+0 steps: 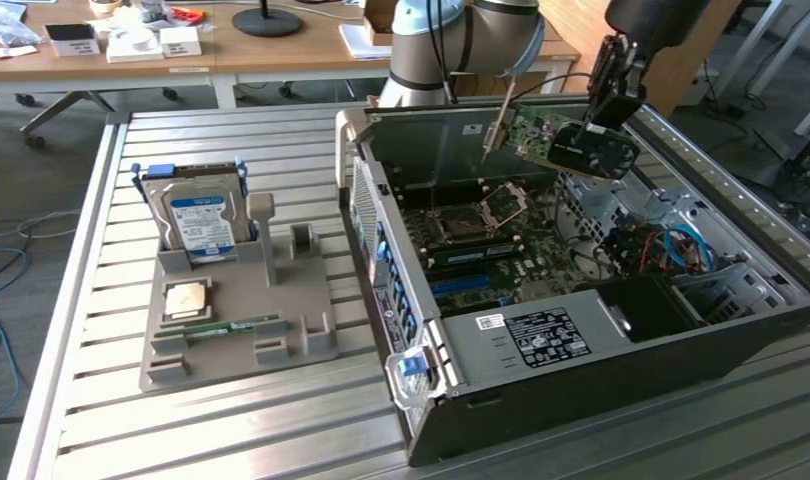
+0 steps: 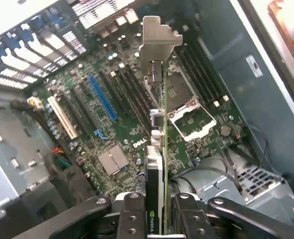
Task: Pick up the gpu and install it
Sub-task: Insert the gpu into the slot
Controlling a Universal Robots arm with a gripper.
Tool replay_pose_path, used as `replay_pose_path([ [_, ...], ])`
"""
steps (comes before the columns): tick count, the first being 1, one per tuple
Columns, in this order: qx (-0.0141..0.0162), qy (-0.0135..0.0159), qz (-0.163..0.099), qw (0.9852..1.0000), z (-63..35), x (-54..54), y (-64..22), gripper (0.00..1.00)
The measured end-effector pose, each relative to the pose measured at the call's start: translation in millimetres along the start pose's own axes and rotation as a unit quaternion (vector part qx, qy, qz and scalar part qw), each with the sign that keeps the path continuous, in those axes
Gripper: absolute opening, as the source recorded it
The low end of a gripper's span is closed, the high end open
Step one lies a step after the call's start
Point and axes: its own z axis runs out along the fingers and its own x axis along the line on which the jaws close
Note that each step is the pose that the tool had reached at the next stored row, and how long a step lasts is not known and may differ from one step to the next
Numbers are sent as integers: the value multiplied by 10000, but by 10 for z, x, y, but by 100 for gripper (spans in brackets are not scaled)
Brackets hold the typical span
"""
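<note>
My gripper (image 1: 603,125) is shut on the gpu (image 1: 552,140), a green circuit card with a black fan cover and a narrow silver bracket (image 1: 499,122) at one end. It hangs tilted in the air above the open computer case (image 1: 579,400), over the motherboard (image 1: 492,250). In the wrist view the gpu (image 2: 159,149) shows edge-on between my fingers (image 2: 132,219), its bracket (image 2: 159,40) pointing away from the camera. Below it lie the motherboard (image 2: 137,134), with the blue expansion slot (image 2: 103,97) and the open CPU socket (image 2: 179,92).
A grey holder tray (image 1: 232,330) on the slatted table (image 1: 245,430) at the exterior view's left carries a silver hard drive (image 1: 198,225), a CPU chip (image 1: 188,298) and a green memory stick (image 1: 232,325). Cables (image 1: 659,250) and a grey power supply box (image 1: 552,335) sit inside the case.
</note>
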Motion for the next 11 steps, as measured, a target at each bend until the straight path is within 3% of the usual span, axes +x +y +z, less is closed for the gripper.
replay_pose_path([
  [5,-8,21,-449,9990,5,0,0,27],
  [11,-18,46,-991,9951,10,0,0,27],
])
